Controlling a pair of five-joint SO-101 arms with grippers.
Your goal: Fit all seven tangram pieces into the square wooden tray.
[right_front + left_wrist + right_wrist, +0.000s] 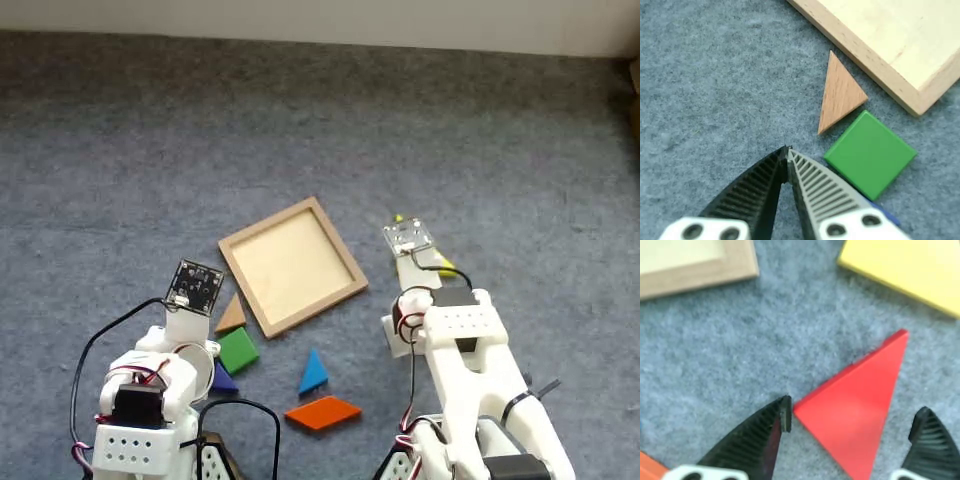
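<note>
Left gripper [787, 155]: tips pressed together, nothing held, over grey carpet [120, 150]. The wooden triangle [840, 92] lies just ahead of the tips, not touching them. The green square [870, 154] is just beside the light-coloured finger. A sliver of a dark blue piece [888, 214] shows between that finger and the green square.

The square wooden tray [900, 45] is just past the wooden triangle and has no piece in it.

Right gripper [855, 414]: spread wide, gripping nothing. The red triangle [855, 410] lies flat on the carpet between the two fingers. One of its corners is right at the nearer fingertip; the other finger stands apart from it. The yellow piece [905, 270] lies beyond the red triangle, and a tray corner lies off to the side.

High view: the light blue triangle [313, 372] and orange parallelogram [323, 411] lie between the arms, below the tray and apart from it.
</note>
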